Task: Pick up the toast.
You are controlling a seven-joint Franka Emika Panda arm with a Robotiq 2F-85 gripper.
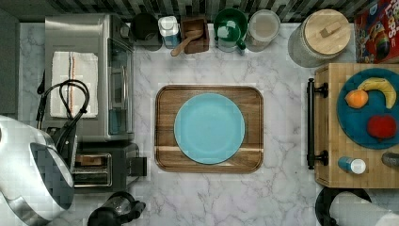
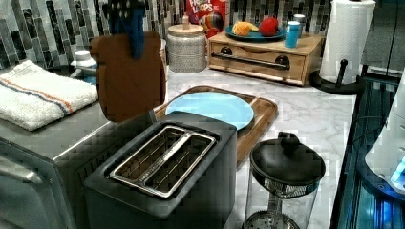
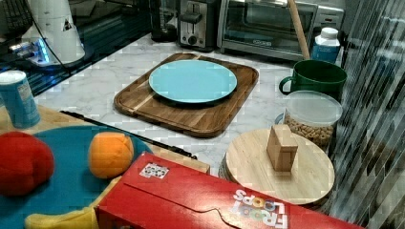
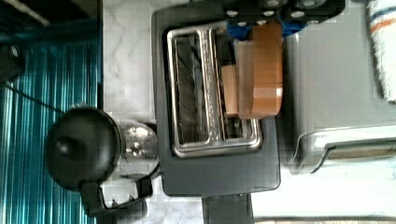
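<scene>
The toast (image 2: 128, 78), a flat reddish-brown slice, hangs upright in the air above and behind the black toaster (image 2: 162, 167), clear of its two slots. My gripper (image 2: 133, 47) is shut on the toast's upper edge, one blue finger (image 2: 137, 33) lying over its front face. From the wrist view the toast (image 4: 266, 70) runs down from the gripper (image 4: 264, 30) beside the toaster (image 4: 215, 98), over the slot nearer the oven. In the top view my white arm (image 1: 28, 174) covers part of the toaster (image 1: 106, 167), and a brown strip of toast (image 1: 89, 160) shows beside it.
A silver toaster oven (image 2: 43, 143) with a white striped cloth (image 2: 38, 93) stands next to the toaster. A black-lidded glass press (image 2: 284, 176) stands on the toaster's other side. A wooden tray (image 1: 209, 128) holding a blue plate (image 1: 209, 128) lies mid-counter.
</scene>
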